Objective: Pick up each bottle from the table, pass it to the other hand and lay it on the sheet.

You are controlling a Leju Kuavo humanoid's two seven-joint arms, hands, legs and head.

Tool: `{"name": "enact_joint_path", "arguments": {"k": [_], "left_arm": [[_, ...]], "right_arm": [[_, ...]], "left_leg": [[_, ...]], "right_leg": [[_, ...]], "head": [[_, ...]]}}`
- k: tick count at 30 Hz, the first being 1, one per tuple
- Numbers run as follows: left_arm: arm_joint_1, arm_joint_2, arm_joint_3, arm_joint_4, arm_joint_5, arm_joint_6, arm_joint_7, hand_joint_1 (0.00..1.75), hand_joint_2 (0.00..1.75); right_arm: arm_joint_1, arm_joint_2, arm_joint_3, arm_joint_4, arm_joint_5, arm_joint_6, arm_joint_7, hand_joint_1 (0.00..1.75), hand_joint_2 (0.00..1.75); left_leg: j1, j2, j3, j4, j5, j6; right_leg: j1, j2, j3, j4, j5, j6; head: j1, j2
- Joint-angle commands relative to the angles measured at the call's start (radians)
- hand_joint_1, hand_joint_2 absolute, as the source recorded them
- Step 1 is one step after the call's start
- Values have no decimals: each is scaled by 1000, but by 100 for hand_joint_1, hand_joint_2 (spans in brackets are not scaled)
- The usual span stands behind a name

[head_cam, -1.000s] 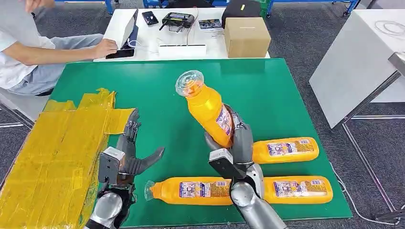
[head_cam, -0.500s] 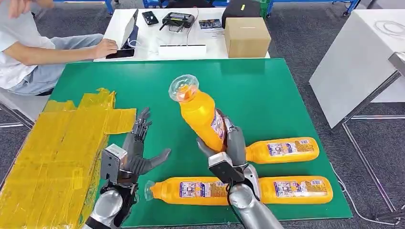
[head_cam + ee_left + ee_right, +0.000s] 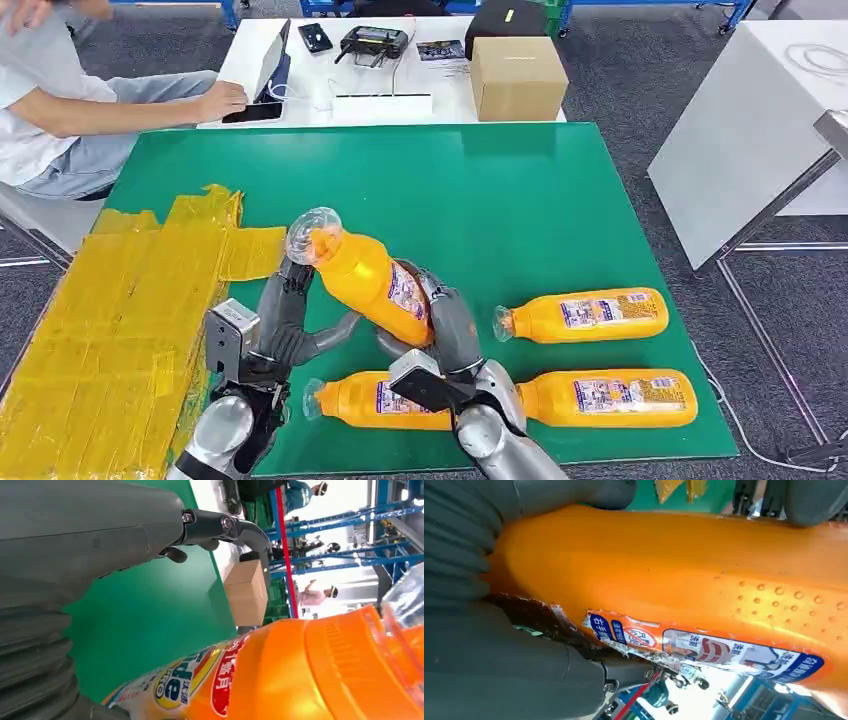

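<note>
Nearest, along the front edge of the green tabletop [image 3: 560, 190]: two orange bottles lying on their sides, left front bottle [image 3: 350, 398] with cap pointing left, right front bottle [image 3: 610, 397] end to end with it.
Right robot hand [image 3: 440, 335]: wrapped around the lower body of the held bottle [image 3: 365, 280], label uncovered, facing up.
Held bottle: lifted off the tabletop, tilted, clear cap up and toward the left robot hand.
Left robot hand [image 3: 285, 325]: open, fingers spread, just beside the bottle's neck; contact cannot be told.
Further right: third lying bottle [image 3: 585, 315], cap pointing left.
Left side: yellow sheet [image 3: 110, 330], crinkled, bare of bottles.
Beyond: white table with cardboard box [image 3: 515, 75], seated person [image 3: 60, 110].
</note>
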Motion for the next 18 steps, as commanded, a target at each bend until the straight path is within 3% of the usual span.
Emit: {"name": "enact_joint_path", "arguments": {"k": [1,18], "left_arm": [[-37,28,-30,26,7,-8,2,0,175],[-38,38,-52,16,82,-144,-7,0,175]], "right_arm": [[-57,-9,66,114,53,-20,21,175,175],[-96,2,102,182,62,38,34,175,175]], "left_leg": [[0,0,2,-1,0,0],[0,0,2,0,-1,0]], "right_leg": [[0,0,2,-1,0,-1],[0,0,2,-1,0,-1]], "head": [[0,0],[0,0]]}}
